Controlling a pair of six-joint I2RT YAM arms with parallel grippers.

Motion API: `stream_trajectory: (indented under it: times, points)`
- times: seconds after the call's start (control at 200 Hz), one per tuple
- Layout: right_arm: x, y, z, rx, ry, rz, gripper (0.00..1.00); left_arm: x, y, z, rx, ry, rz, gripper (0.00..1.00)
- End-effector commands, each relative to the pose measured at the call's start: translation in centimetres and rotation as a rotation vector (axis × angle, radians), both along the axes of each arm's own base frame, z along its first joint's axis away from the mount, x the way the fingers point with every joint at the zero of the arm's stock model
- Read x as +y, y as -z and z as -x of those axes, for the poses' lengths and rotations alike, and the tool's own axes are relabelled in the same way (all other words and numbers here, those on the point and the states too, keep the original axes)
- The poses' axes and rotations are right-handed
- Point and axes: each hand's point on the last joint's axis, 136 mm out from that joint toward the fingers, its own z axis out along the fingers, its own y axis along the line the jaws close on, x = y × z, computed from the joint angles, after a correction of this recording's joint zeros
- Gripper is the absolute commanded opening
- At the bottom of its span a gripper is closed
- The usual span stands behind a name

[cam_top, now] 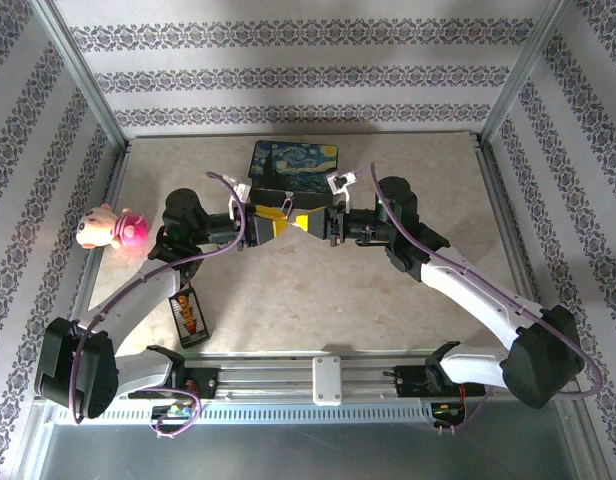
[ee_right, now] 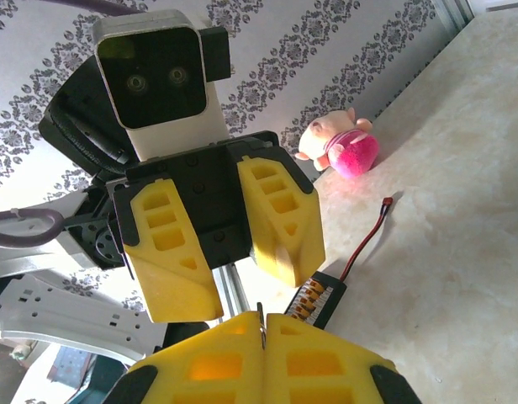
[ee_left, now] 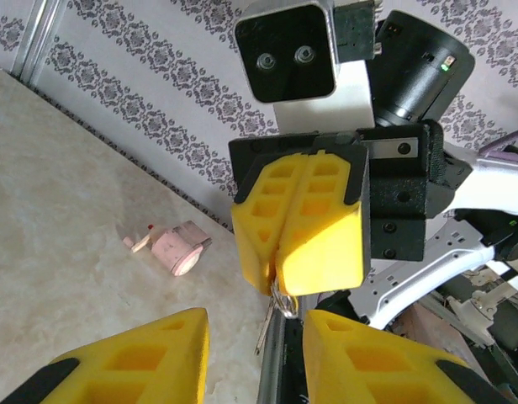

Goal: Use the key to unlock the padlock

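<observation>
Right gripper [ee_left: 280, 279] gripped key ring [ee_left: 283, 301] beside box [cam_top: 293, 165] | left gripper [ee_right: 234, 282] gaped open | dangling key [ee_left: 264, 330] needed steadying

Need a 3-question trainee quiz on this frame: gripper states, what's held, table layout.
1. True or false: the left gripper with yellow fingers is shut.
2. What hangs from the closed yellow-fingered right gripper? A) a small silvery metal item B) a red ball C) a blue cloth
3. Fill in: the pink plush pig toy lies on the robot's ____ side of the beige marbled table.

Key: 1 false; 2 A; 3 left.
</observation>
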Motion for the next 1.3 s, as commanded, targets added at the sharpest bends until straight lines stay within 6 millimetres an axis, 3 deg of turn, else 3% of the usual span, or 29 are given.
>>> stream_trajectory:
  times: [0.0,0.24,0.525,0.879,1.034,1.294]
  points:
    - [0.54,-2.08,0.41,-0.046,-0.025,-0.04,0.0,-0.32,-0.83,1.07,-0.049,0.055,0.028,0.32]
    - [0.61,-2.55,0.55,-0.058,-0.025,-0.051,0.0,-0.45,0.05,1.45,-0.019,0.084,0.013,0.28]
    - [1.06,-2.49,0.84,-0.052,-0.042,-0.052,0.0,-0.76,-0.16,1.1,-0.028,0.089,0.023,0.16]
    - [1.19,-2.16,0.8,-0.044,-0.043,-0.049,0.0,-0.72,-0.6,1.26,-0.032,0.093,0.042,0.16]
    - [1.21,-2.38,0.78,-0.048,-0.042,-0.052,0.0,-0.76,-0.54,1.4,-0.023,0.105,0.04,0.06]
    - [1.14,-2.57,0.76,-0.052,-0.034,-0.06,0.0,-0.78,-0.03,1.55,-0.007,0.112,0.025,0.11]
